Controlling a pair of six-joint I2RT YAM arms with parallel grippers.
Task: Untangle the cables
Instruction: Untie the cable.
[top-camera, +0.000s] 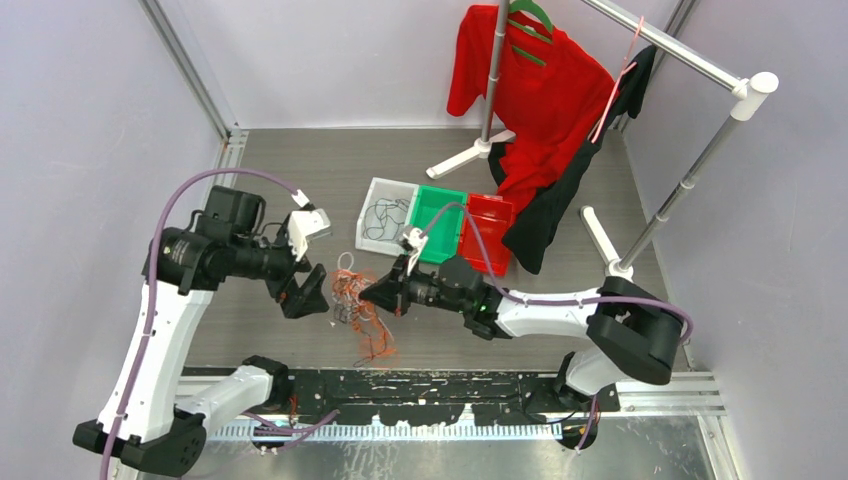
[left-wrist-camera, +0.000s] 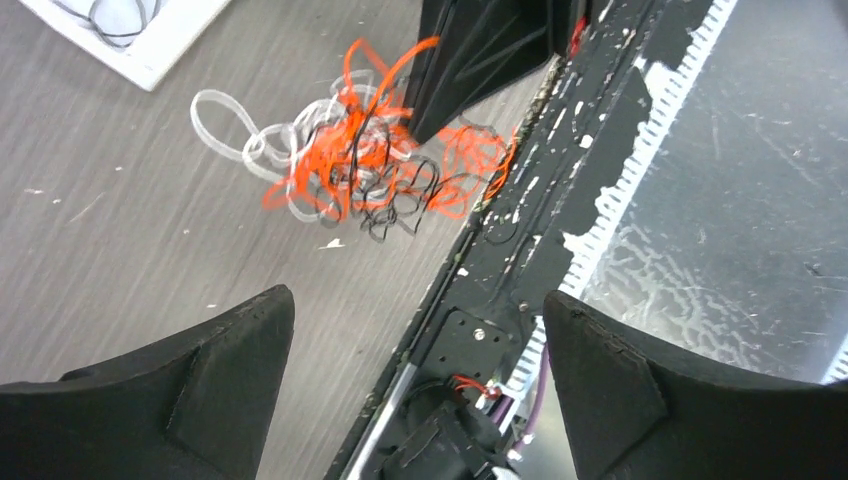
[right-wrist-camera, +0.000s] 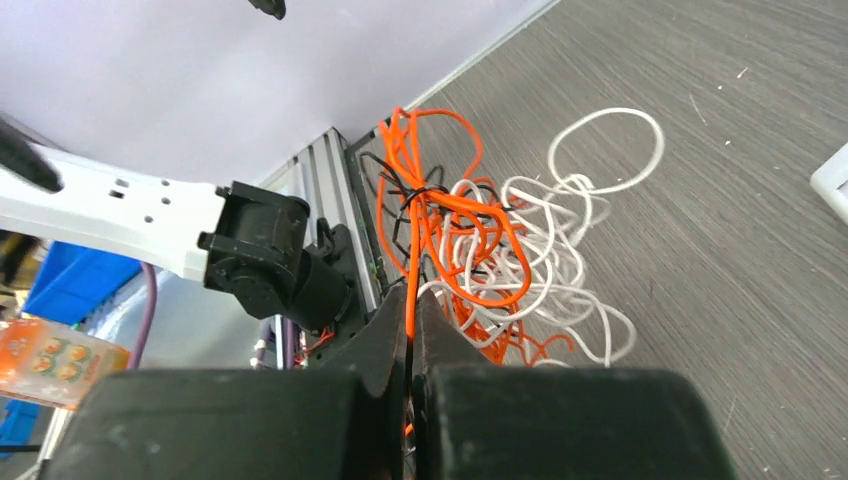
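- At the near edge of the counter (top-camera: 280, 170): the cables (top-camera: 358, 305), a loose knot of orange, black and white strands lying between the two tools.
- Left of the knot: left tool (left-wrist-camera: 415, 300) spread wide, gripping nothing, hovering just beside the bunch.
- Right of it: right tool (right-wrist-camera: 411, 310) pinched shut on a single orange strand running straight up into the knot.
- Looks like the step of pulling one strand free, with one strand in hand and the rest unanchored.
- Calls next for pinning the bunch with the left tool, then drawing the orange strand away slowly, minding the black loop cinched round it.
- Farther back: white bin (top-camera: 372, 190) with a few dark loops inside, then green bin (top-camera: 432, 205) and red bin (top-camera: 490, 225) in a row, probably for sorted strands.
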